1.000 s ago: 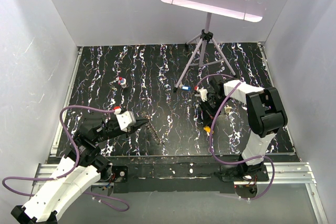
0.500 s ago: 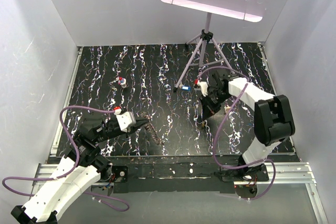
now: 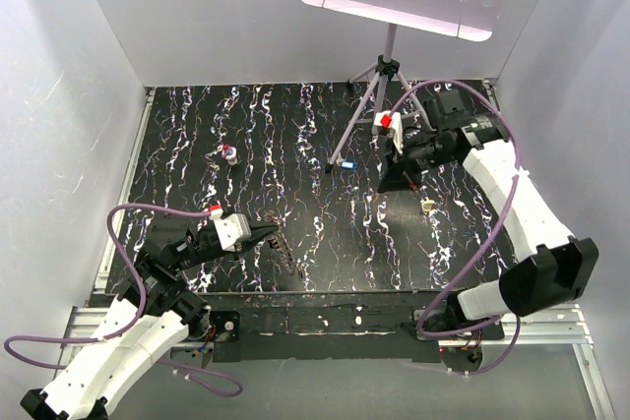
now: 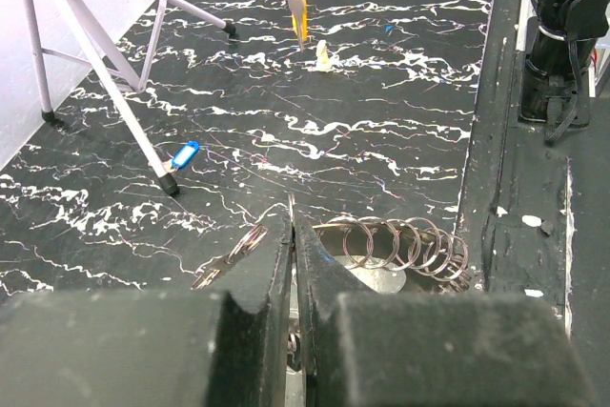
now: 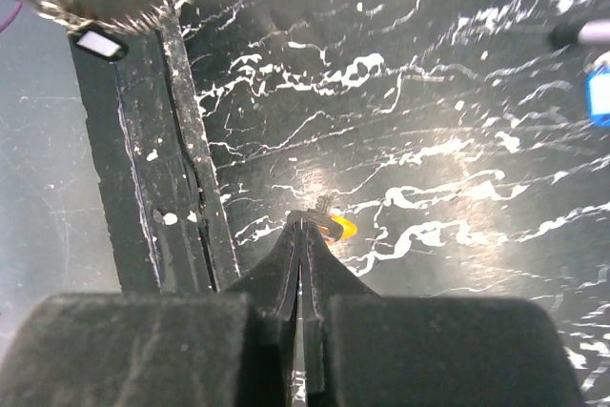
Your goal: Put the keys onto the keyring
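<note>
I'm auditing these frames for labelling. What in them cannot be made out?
Top view: yellow key hidden by right gripper; red key too small for detail.
Right wrist view: keyring and blue key cut off by frame edges.
Left wrist view: left gripper, its hold on the keyring hidden by its own fingers.

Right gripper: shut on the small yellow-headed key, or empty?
Shut on it: the right gripper has its black jaws pressed together, with the small yellow-headed key pinched at their tips.

- Black, white-veined table (image 3: 295, 125).
- Grey tripod (image 3: 379, 95) stands at the back.
- Blue key (image 3: 347, 163) just beside one tripod foot.
- Beige key (image 3: 427, 206) right; red-topped key (image 3: 229, 153) left.
- Coiled keyring (image 4: 400, 245) at the near edge.
</note>
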`<state>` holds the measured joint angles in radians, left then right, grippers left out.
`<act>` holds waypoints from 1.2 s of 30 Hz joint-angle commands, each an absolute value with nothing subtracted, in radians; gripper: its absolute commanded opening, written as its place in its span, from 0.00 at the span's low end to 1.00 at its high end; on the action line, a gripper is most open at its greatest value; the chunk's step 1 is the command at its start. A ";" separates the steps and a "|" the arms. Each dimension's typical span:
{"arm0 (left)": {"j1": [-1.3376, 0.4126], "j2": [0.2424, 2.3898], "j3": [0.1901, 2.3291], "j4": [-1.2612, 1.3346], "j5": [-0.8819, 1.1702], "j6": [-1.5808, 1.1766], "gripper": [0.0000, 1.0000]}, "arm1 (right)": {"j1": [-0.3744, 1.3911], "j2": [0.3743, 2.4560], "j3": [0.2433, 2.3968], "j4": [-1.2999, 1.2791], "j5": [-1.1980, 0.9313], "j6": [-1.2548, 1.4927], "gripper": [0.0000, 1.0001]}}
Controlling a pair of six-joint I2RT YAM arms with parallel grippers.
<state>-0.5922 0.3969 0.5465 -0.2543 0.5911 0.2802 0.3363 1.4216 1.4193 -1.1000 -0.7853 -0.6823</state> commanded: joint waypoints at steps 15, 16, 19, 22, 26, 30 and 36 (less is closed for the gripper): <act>-0.594 0.379 0.540 -0.199 0.611 0.278 0.00 | 0.399 1.272 1.674 -1.339 -0.908 -1.003 0.01; -0.594 0.376 0.538 -0.202 0.607 0.279 0.00 | 0.403 1.269 1.672 -1.339 -0.908 -1.014 0.01; -0.592 0.370 0.535 -0.202 0.601 0.282 0.00 | 0.414 1.262 1.669 -1.344 -0.916 -1.037 0.01; -0.592 0.368 0.534 -0.206 0.598 0.284 0.00 | 0.425 1.255 1.657 -1.341 -0.919 -1.052 0.01; -0.592 0.367 0.534 -0.206 0.597 0.284 0.00 | 0.448 1.240 1.644 -1.333 -0.899 -1.072 0.01; -0.592 0.362 0.534 -0.207 0.595 0.284 0.00 | 0.465 1.224 1.635 -1.319 -0.882 -1.074 0.01; -0.592 0.364 0.534 -0.206 0.597 0.282 0.00 | 0.483 1.200 1.620 -1.270 -0.839 -1.046 0.01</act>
